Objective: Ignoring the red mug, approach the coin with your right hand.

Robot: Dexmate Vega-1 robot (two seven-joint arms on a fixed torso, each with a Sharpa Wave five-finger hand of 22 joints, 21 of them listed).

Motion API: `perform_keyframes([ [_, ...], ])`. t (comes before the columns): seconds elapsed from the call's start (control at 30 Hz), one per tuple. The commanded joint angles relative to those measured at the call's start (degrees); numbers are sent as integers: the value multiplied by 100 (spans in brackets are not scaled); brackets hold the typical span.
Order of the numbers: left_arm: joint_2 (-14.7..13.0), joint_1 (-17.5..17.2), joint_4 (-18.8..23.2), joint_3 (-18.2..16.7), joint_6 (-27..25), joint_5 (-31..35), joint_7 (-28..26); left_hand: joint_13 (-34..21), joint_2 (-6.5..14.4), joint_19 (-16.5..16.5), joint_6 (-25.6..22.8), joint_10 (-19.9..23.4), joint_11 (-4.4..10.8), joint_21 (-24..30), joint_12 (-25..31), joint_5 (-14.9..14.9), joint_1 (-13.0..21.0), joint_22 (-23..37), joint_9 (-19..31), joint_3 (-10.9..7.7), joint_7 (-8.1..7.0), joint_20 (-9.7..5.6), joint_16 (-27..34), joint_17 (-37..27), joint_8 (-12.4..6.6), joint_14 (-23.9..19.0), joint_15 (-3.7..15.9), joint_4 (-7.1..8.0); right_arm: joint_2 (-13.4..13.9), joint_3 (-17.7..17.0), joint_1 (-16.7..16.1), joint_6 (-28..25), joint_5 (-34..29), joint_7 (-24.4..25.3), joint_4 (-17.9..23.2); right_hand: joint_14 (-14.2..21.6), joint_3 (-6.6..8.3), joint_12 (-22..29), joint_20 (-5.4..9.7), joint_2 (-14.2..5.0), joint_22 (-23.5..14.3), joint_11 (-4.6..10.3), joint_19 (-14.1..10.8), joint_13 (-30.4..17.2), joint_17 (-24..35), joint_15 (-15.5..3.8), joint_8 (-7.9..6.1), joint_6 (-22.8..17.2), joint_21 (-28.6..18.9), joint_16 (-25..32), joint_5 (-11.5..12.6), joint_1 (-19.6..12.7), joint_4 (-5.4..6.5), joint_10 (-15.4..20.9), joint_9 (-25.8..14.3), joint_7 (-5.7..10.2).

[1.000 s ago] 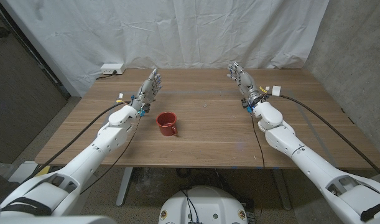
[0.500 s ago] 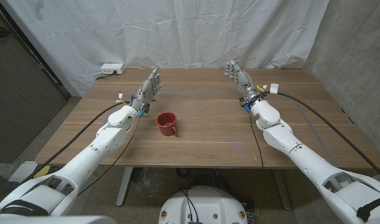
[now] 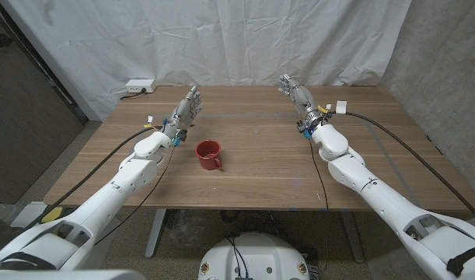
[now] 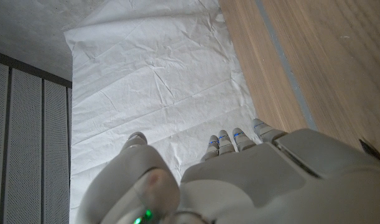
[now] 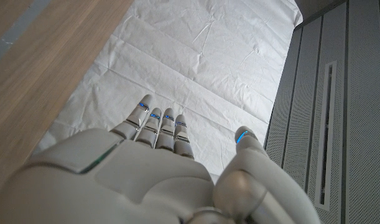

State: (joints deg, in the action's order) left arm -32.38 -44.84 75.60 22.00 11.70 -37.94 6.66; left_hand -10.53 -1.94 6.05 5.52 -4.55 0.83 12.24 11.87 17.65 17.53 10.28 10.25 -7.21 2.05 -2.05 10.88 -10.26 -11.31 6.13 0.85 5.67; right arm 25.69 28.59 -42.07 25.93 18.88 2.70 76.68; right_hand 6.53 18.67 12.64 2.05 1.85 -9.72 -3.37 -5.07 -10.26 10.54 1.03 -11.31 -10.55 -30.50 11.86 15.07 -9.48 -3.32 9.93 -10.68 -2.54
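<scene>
Wooden table [image 3: 260, 167], red mug [image 3: 208, 155] mid-board

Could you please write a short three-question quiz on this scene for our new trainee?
1. True or false: the right hand holds something.
2. The red mug stands nearer which hand? A) the left hand B) the right hand
3. Fill in: the white power strip lies at the table's far ____ corner, by the robot's sides.

Key: 1 false, its fingers are apart and empty; 2 A; 3 left.
</scene>
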Motion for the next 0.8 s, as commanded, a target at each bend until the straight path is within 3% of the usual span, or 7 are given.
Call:
perform_keyframes([
  [0.03, -33, -34, 115, 2, -30, 26, -46, -14, -10, -4, -10, 20, 2, -3, 5, 30, 68, 6, 32, -11, -8, -392, 5, -18, -25, -13, -23, -26, 15, 98, 9, 100, -392, 164, 90, -19, 3, -17, 220, -3, -27, 17, -9, -32, 29, 23, -26, -31, 9, -9, 1, -87, -43, 7, -18, 2],
  [0.47, -43, -79, 224, 22, -50, 66, -118, -14, 3, -26, -45, 40, -5, -3, 6, 21, 91, 7, 33, -3, 4, -387, 5, -19, -31, -23, -36, -38, -10, 147, 41, 214, -579, 202, 56, 17, 7, -9, 214, -18, -28, 22, -32, -33, 31, 12, -29, -52, 40, -5, 2, -103, -57, 40, -20, 5],
  [0.8, -179, -236, 489, -21, -197, 46, -233, -14, 10, -42, -72, 56, -15, -3, 7, 14, 104, 7, 33, 3, 8, -389, 10, -19, -35, -46, -39, -44, -99, 286, 141, 390, -1232, 566, -52, 24, 7, -8, 208, -22, -28, 37, -43, -33, 31, 0, -32, -67, 56, -7, 3, -111, -65, 49, -20, 10],
])
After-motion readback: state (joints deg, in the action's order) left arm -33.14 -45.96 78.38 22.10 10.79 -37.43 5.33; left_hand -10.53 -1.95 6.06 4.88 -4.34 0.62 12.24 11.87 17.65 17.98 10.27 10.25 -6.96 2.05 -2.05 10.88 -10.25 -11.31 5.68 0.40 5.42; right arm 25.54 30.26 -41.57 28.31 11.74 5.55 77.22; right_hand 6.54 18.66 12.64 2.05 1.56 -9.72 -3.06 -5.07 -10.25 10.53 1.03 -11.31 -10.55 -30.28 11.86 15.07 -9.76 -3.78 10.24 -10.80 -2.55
